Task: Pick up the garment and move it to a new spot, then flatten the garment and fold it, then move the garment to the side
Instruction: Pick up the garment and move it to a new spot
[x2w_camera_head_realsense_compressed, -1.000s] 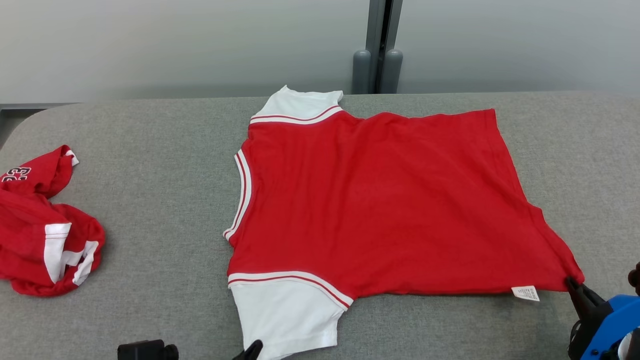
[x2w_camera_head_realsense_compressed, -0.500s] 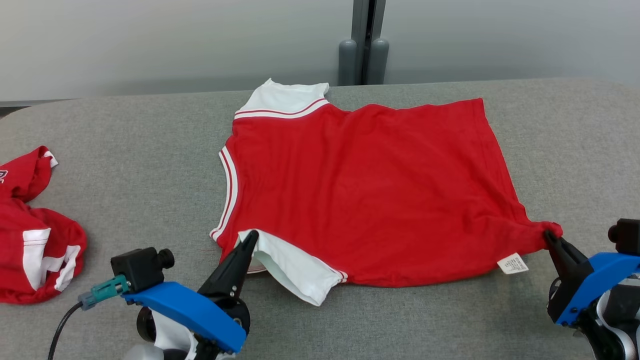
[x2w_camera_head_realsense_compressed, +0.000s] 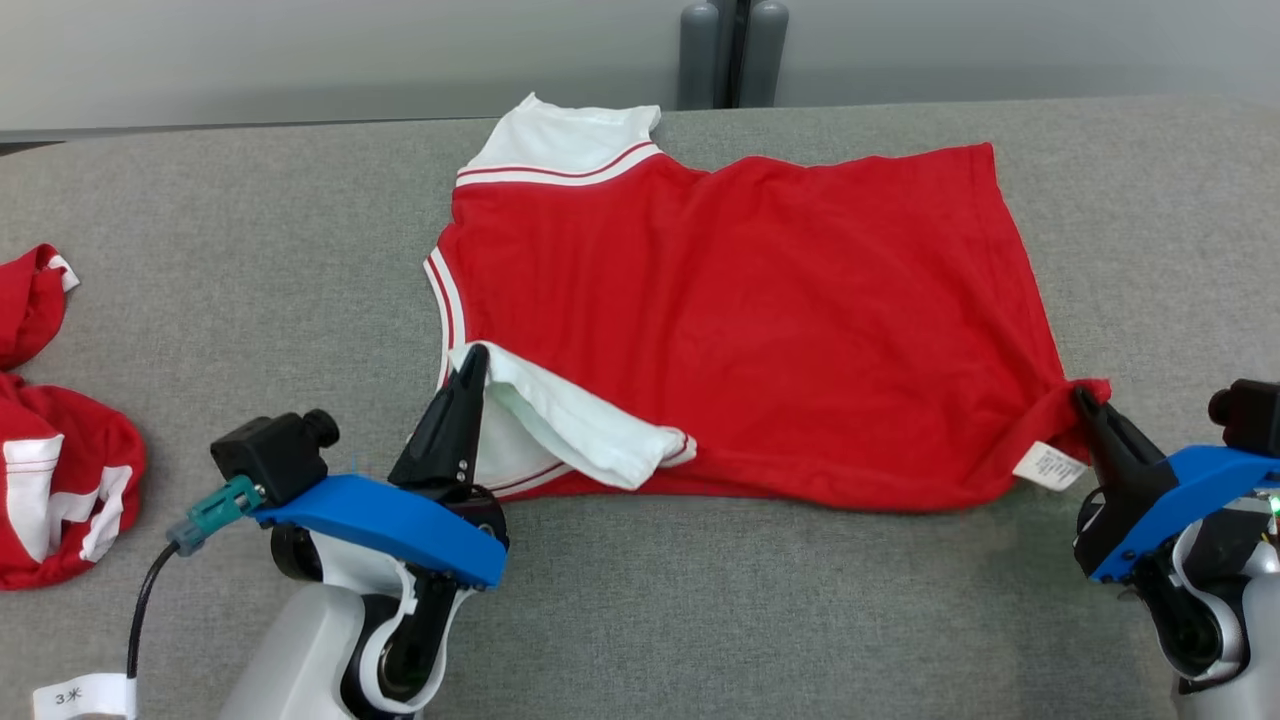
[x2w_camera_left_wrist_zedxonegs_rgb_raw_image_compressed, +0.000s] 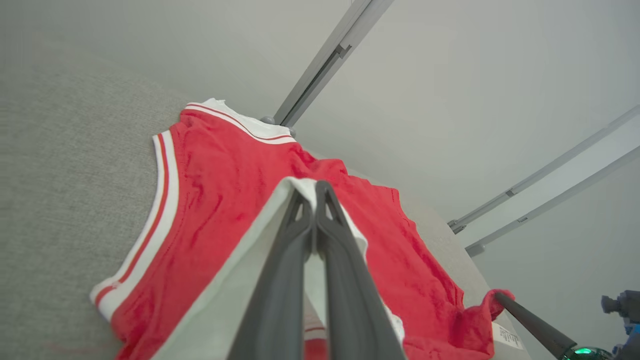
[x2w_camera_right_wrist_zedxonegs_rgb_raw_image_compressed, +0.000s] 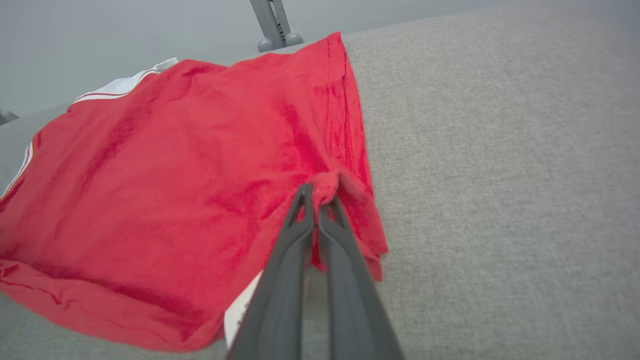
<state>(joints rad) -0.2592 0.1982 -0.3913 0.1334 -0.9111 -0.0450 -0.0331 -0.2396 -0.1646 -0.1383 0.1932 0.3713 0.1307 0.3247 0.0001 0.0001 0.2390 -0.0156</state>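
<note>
Fabric, red with white sleeves, covered the middle of the grey surface (x2w_camera_head_realsense_compressed: 250, 250): the garment (x2w_camera_head_realsense_compressed: 740, 320) lay spread mostly flat, its neckline toward the robot's left and its hem toward the right. The left pincer (x2w_camera_left_wrist_zedxonegs_rgb_raw_image_compressed: 312, 189) was closed on the edge of the near white sleeve (x2w_camera_head_realsense_compressed: 570, 430), its two dark fingers pressed together with the white cloth caught between them. That sleeve was lifted and turned over onto the red body of the shirt. The right pincer (x2w_camera_right_wrist_zedxonegs_rgb_raw_image_compressed: 320, 195) was likewise closed, nipping a bunched bit of red cloth at the near hem corner, which stood slightly raised off the surface. A white care label (x2w_camera_head_realsense_compressed: 1048, 465) hung out from under that corner, just beside the right pincer. The far sleeve (x2w_camera_head_realsense_compressed: 560, 135) lay flat near the back edge of the surface. A second red-and-white garment (x2w_camera_head_realsense_compressed: 60, 470) sat crumpled at the far left, well apart from the shirt. A grey post (x2w_camera_head_realsense_compressed: 733, 50) rose behind the surface.
</note>
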